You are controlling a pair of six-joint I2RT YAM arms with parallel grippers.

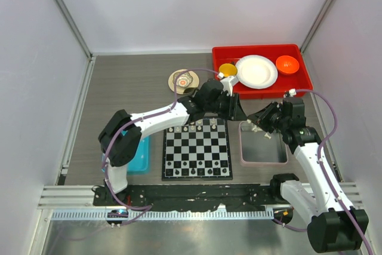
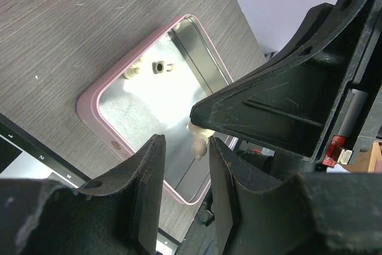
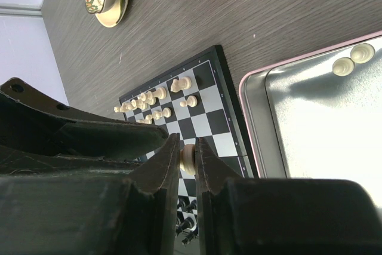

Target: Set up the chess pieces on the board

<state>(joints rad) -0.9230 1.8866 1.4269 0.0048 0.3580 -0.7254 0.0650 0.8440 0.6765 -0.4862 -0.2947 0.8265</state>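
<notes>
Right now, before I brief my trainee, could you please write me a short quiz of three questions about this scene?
1. True or false: the right claw is empty.
2. Where do the loose cream pieces lie? A) grey tray B) red bin C) blue bin
3. One word: seen from the robot, which end of the board already has the standing cream pieces, far or near?

Key: 1 false, it grips a cream piece; 2 A; 3 far.
</notes>
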